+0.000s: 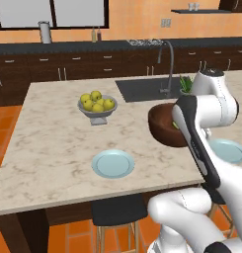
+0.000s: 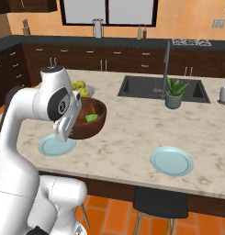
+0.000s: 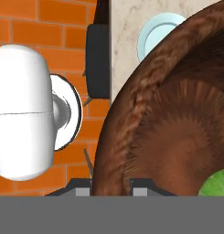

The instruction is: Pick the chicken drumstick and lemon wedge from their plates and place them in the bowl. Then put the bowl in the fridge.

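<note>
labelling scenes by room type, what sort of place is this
A rendered home kitchen: a pale marble island counter with a dark sunken sink and tall curved faucet, plus dark brown wooden cabinets along the orange wall.

The bowl (image 2: pixel 88 120) hangs above the counter (image 2: pixel 132 128), lemon wedge (image 2: pixel 91 118) inside. One plate (image 2: pixel 171 161) lies right of it, another plate (image 2: pixel 54 146) just below-left, the fruit bowl (image 1: pixel 97 106) behind.
</note>
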You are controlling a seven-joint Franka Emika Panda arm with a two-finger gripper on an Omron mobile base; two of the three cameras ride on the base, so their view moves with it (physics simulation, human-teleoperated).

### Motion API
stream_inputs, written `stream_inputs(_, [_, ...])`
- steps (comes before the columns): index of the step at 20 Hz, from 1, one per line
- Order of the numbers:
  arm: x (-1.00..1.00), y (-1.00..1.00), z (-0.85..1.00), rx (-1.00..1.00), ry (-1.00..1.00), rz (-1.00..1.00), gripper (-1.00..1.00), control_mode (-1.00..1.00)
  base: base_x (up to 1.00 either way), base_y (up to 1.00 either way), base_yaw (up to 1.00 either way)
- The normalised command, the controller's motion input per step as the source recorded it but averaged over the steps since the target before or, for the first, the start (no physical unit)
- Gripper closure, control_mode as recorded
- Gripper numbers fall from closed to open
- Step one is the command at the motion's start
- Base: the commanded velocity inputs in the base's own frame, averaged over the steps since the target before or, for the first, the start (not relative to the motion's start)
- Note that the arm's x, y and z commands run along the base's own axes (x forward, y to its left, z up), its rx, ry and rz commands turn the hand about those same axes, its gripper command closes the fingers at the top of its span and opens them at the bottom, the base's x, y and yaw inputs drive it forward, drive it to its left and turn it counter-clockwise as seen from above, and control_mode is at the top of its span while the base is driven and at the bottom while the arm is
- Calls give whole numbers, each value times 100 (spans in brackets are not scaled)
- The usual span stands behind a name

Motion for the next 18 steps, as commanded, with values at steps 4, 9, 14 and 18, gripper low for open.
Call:
stream_inputs(4, [-13, 0, 0, 0, 0, 0, 100, 100, 0, 0, 0])
stream_inputs(9, [0, 0, 0, 0, 0, 0, 100, 100, -66, -13, -11])
stream_inputs(14, [0, 0, 0, 0, 0, 0, 100, 100, -89, -25, -50])
stream_inputs(18, [0, 0, 0, 0, 0, 0, 100, 100, -8, -22, -89])
